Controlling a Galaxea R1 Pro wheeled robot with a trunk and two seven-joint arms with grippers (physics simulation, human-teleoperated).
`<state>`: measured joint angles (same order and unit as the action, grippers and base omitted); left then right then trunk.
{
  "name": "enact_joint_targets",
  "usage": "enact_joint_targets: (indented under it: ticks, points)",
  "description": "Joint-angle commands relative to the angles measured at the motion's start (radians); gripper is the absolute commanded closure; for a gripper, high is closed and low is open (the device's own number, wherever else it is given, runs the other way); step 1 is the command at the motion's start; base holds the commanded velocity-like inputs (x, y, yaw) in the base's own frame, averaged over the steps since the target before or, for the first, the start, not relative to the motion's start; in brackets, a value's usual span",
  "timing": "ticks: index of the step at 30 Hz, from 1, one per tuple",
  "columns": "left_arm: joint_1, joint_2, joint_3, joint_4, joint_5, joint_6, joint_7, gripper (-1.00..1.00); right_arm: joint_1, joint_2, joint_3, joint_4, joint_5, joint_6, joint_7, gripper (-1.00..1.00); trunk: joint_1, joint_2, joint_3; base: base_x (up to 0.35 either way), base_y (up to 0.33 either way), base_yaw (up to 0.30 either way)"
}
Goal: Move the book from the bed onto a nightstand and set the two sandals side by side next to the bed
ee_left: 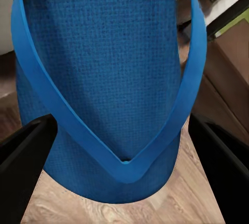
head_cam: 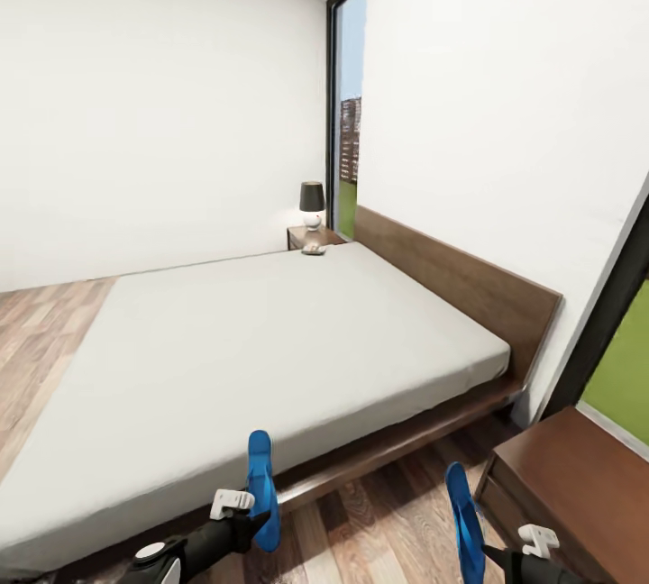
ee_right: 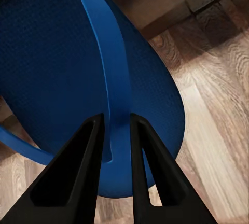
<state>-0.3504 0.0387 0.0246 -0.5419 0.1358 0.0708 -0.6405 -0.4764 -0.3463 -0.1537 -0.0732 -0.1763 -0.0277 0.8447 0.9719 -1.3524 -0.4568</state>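
Both blue sandals are held off the floor at the near side of the bed [head_cam: 270, 341]. My left gripper [head_cam: 255, 512] is shut on one sandal [head_cam: 261, 485], which is held clear of the mattress edge. In the left wrist view this sandal [ee_left: 104, 68] spans the gap between the wide-set fingers [ee_left: 26, 167]. My right gripper [head_cam: 489, 553] is shut on the other sandal [head_cam: 466, 521]; its fingers [ee_right: 78, 167] pinch the strap [ee_right: 104, 63]. The far nightstand [head_cam: 302, 237] carries a lamp [head_cam: 312, 203]. A small grey book [head_cam: 313, 250] lies where it meets the mattress corner; which one bears it is unclear.
A dark wooden stand [head_cam: 577, 467] sits at the lower right beside the headboard [head_cam: 460, 282], close to my right arm. Wood-plank floor [head_cam: 379, 512] runs between it and the bed frame. Tall windows [head_cam: 347, 115] stand by the far corner and at the right edge.
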Motion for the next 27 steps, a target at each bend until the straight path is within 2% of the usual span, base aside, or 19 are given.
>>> enact_joint_targets:
  ticks: [1,27]
  points:
    - [-0.001,0.000,0.003,0.000,0.008,0.007,-0.005,1.00,-0.001,0.000,-0.004,0.001,-0.002,-0.003,0.004,1.00,0.000,-0.001,-0.001,0.000,0.000,0.293]
    - [-0.001,0.000,0.003,0.000,0.008,0.007,-0.005,1.00,-0.001,0.000,-0.004,0.001,-0.002,-0.003,0.003,1.00,0.000,-0.001,-0.001,0.000,0.000,0.293]
